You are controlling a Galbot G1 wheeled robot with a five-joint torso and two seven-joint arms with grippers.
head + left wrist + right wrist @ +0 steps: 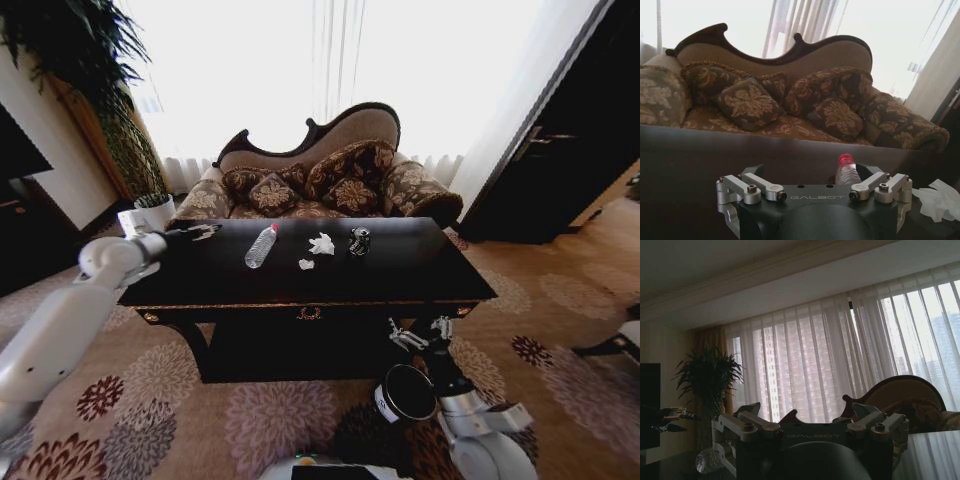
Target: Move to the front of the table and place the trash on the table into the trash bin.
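Left tool (205,232) released over table (440,285) left edge | right tool (420,334) released below front edge, above trash bin (405,392)

my left arm (60,320) is a smooth pale grey-white tube with a rounded joint, ending in a dark left gripper (207,232) with silver tips. my right arm (480,425) is light grey near the base and black toward the right gripper (420,335), which has bright metal links. from the wrists i see a black housing marked galbot (small grey letters), with silver linkage bars (760,187) held by dark round screws.
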